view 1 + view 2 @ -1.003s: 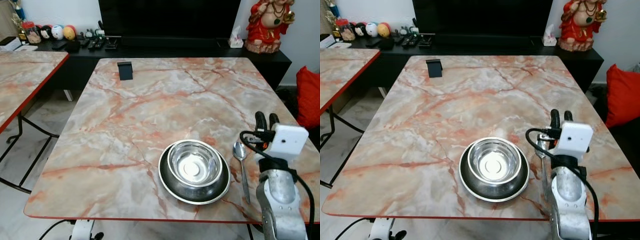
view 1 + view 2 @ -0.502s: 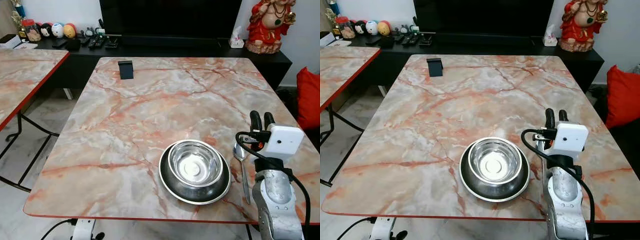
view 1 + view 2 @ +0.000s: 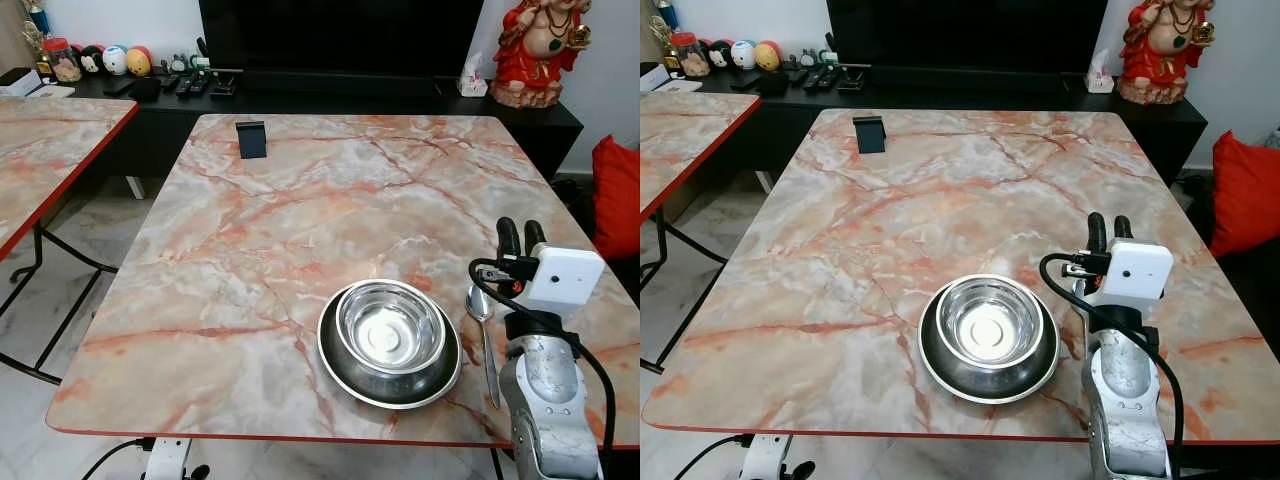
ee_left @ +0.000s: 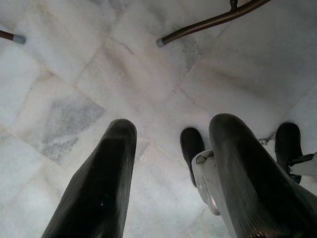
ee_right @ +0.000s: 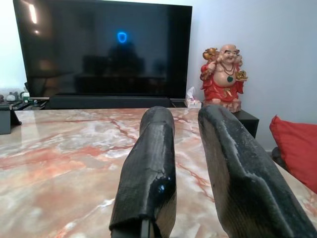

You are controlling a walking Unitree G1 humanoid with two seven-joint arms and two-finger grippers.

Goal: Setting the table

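Worktop [image 3: 300,200] first: a broad slab of glossy pink-and-cream marble pattern with rust veins, rounded corners and a thin red rim, and most of its far and left stretch is bare room. A second worktop [image 3: 40,150] of the same finish stands off to the left, a strip of pale tiled floor [image 3: 70,310] between them. Beyond the far edge, a black TV [image 3: 340,35] on a low black cabinet [image 3: 540,115], a glossy red-and-gold statue [image 3: 533,50] at its right end, a red cushion [image 3: 618,195] off the right side. Now the setting, close to the near edge, right of centre: a round, bright-rimmed steel plate [image 3: 335,370] with a shiny steel bowl [image 3: 390,327] nested in it, polished, smooth-walled, flat-bottomed. Just right of the plate, not touching it, a slim steel spoon [image 3: 484,325] lies flat, its oval end away from the near edge, handle running back toward it. Right gripper [image 3: 516,238] hovers above the worktop just right of the spoon, its ribbed black fingers [image 5: 151,168] pointing toward the TV, a narrow gap between them, nothing held. Left gripper [image 4: 168,168] hangs low over the floor, fingers apart. Smallest, a black stand [image 3: 251,140] near the far left corner.
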